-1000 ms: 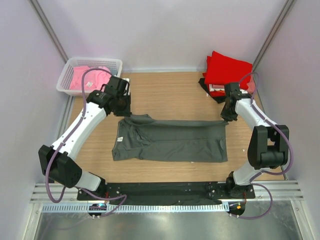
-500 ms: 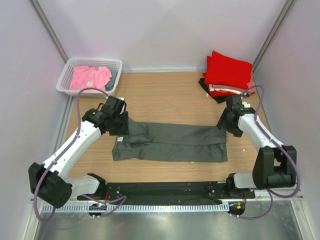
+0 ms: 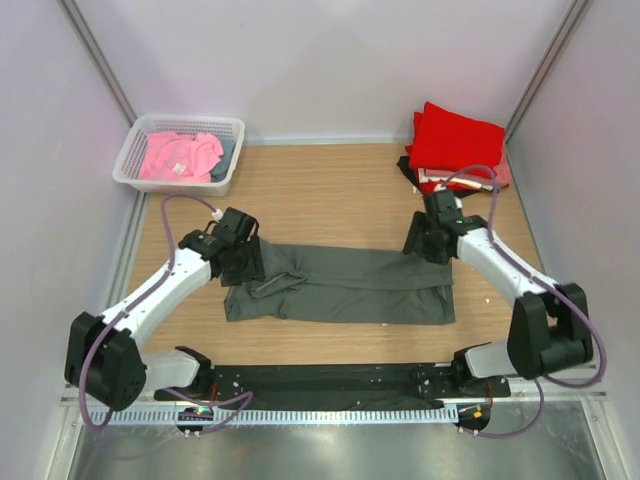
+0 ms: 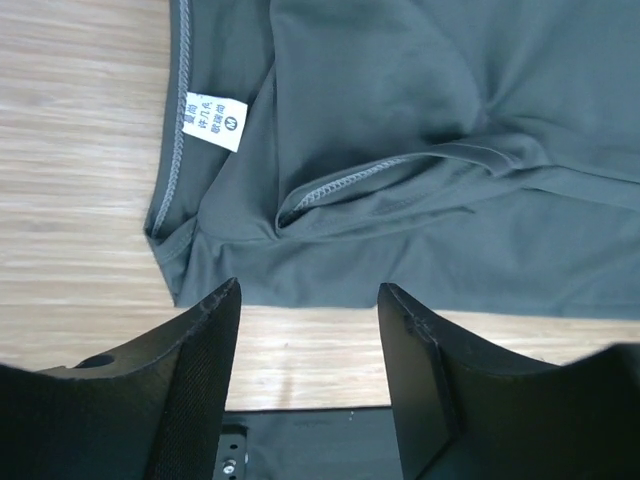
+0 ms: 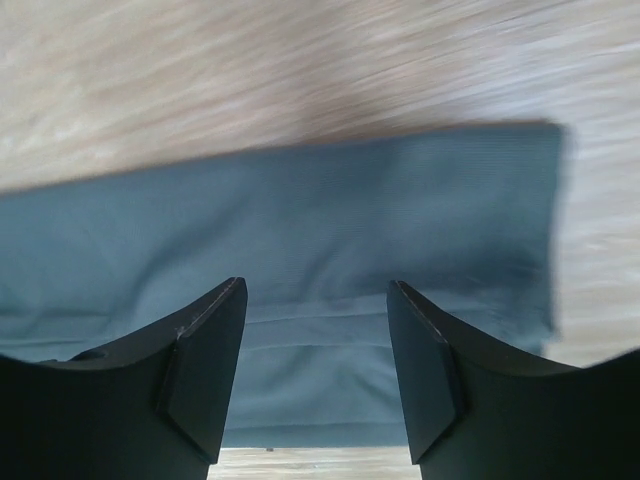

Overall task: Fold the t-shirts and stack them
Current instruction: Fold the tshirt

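Observation:
A dark grey t-shirt [image 3: 345, 285] lies folded into a long band across the middle of the table. Its white neck label [image 4: 212, 120] shows in the left wrist view. My left gripper [image 3: 243, 266] hovers over the shirt's left end, open [image 4: 308, 298], with only bare wood between its fingers. Over the shirt's right end [image 5: 300, 220], my right gripper [image 3: 421, 243] is open too [image 5: 315, 292] and holds nothing. A folded stack of red t-shirts [image 3: 455, 140] sits at the back right on a black one [image 3: 408, 168]. A pink t-shirt [image 3: 180, 155] lies in the basket.
The white latticed basket [image 3: 232, 128] stands at the back left corner. White walls close the table on three sides. The black mounting plate [image 3: 330, 378] with both arm bases runs along the near edge.
Both grippers were shut on the grey shirt's far corners. They opened and let go.

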Controlling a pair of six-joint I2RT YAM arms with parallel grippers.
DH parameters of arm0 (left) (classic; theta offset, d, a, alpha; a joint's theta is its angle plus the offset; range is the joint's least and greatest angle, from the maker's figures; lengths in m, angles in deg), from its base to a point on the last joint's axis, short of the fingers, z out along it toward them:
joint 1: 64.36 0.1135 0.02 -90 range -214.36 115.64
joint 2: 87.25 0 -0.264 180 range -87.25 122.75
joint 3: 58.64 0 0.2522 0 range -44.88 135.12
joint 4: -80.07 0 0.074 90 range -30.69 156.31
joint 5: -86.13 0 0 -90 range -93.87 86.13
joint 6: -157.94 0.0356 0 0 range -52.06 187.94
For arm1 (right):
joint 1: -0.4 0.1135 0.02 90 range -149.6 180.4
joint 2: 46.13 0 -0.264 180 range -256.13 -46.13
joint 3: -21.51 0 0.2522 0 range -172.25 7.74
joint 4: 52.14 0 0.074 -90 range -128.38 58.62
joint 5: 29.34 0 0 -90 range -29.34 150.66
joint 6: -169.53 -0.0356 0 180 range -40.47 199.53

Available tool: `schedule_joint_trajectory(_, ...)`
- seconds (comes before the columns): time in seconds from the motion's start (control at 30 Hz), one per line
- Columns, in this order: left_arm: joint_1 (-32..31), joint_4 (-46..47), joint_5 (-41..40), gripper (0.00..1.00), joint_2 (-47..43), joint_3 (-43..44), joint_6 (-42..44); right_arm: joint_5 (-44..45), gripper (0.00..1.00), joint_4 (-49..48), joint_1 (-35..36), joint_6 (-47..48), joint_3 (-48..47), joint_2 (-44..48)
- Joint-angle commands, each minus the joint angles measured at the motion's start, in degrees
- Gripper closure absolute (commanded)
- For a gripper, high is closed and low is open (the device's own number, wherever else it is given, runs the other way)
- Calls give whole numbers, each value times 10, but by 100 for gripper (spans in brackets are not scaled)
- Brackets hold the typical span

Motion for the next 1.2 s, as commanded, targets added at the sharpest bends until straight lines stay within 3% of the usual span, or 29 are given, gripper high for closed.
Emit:
schedule_joint_trajectory(0.0,-2,81,8,45,36,-22,-39,-44,36,-62,40,15,6,-75)
schedule_joint_trajectory(0.17,-2,124,-4,48,146,-21,-40,-26,39,-83,74,9,34,-126)
schedule_joint_trajectory(0.33,-2,128,-22,52,249,36,-24,7,40,-75,118,-32,81,-128)
schedule_joint_trajectory(0.5,8,108,-64,54,368,138,17,17,41,-69,232,-93,132,-120)
schedule_joint_trajectory(0.67,20,56,-85,56,505,344,46,-26,40,-135,355,-219,172,-131)
schedule_joint_trajectory(0.77,20,-27,-77,58,631,563,71,-39,39,-130,444,-248,105,-160)
schedule_joint_trajectory(0.8,18,-68,-48,60,665,685,82,-36,37,-119,463,-251,49,-173)
schedule_joint_trajectory(0.87,11,-98,-17,59,739,800,108,-21,36,-71,511,-247,-7,-177)
schedule_joint_trajectory(0.9,7,-114,-5,55,754,885,133,-8,33,-53,522,-246,-55,-171)
schedule_joint_trajectory(0.93,0,-117,21,51,765,913,146,6,33,-13,531,-247,-74,-167)
schedule_joint_trajectory(0.97,-2,-113,35,40,758,927,154,16,32,3,534,-245,-90,-160)
schedule_joint_trajectory(1.07,-4,-58,62,27,683,868,156,64,29,56,535,-240,-135,-124)
schedule_joint_trajectory(1.17,-4,-29,62,20,602,807,155,90,26,106,535,-231,-158,-89)
